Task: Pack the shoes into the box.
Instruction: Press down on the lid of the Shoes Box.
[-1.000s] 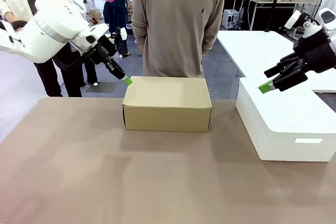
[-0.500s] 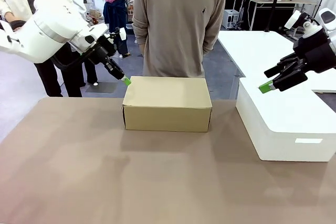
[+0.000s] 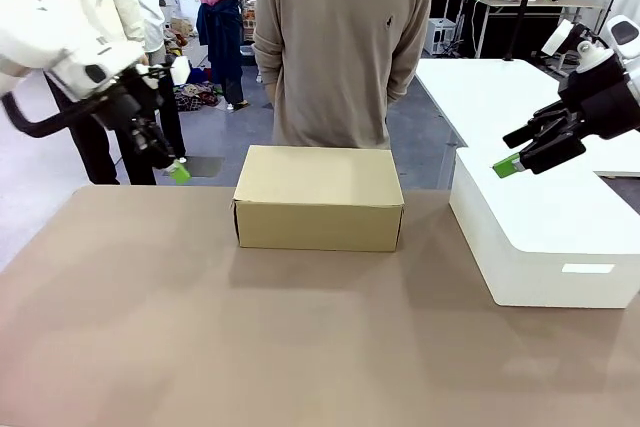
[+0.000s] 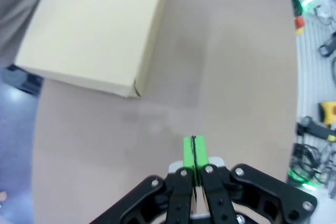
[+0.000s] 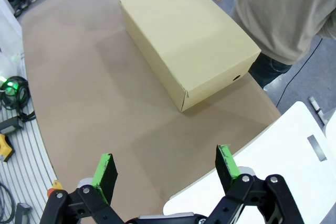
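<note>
Seen from the front, the closed box [image 3: 318, 197] sits at the far edge of the desk [image 3: 200, 327] before a standing person [image 3: 340, 42], lid down and no shoes on show; the left gripper [image 3: 178, 172], fingers pressed together, has pulled back from the box's far left corner, suggesting packing is finished. The left wrist view has its green pads [image 4: 195, 153] touching over bare desk near the box [image 4: 100, 30]. The right wrist view shows the right gripper [image 5: 165, 174] spread wide and empty, above the white block [image 5: 273, 156].

The box [image 3: 318, 197] is lidded, so any contents are hidden, perhaps shoes.
</note>
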Available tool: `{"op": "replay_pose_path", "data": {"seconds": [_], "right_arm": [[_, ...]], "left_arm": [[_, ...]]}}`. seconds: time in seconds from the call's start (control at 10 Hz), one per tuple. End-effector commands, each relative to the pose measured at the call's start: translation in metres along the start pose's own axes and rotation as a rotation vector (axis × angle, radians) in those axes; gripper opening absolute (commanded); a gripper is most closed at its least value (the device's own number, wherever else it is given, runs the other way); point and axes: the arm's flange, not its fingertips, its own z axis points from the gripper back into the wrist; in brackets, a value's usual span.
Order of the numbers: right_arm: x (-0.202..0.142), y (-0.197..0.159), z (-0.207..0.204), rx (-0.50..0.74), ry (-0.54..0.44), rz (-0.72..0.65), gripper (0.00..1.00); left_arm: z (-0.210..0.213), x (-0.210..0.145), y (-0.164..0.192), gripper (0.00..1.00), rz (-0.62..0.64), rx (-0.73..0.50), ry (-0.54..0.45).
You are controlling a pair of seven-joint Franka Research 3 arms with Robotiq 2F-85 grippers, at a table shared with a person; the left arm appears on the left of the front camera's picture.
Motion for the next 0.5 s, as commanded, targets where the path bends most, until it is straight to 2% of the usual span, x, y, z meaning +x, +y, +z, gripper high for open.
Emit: {"op": "replay_pose_path", "data": {"seconds": [0.0,0.1,0.2,0.4], "right_arm": [[-0.001,-0.004,-0.001,0.015,-0.035,0.019,1.0],[0.0,0.0,0.0,0.0,0.0,0.0,1.0],[0.01,0.002,0.002,0.006,0.005,-0.011,0.8],[0.027,0.007,0.006,-0.006,0.003,-0.001,0.4]], "left_arm": [[0.006,-0.013,-0.033,0.0,0.011,0.03,0.013],[0.008,-0.015,-0.048,0.0,-0.049,0.006,-0.007],[0.008,-0.008,-0.019,0.0,-0.002,0.016,0.004],[0.008,-0.008,-0.019,0.0,-0.002,0.016,0.004]]}}
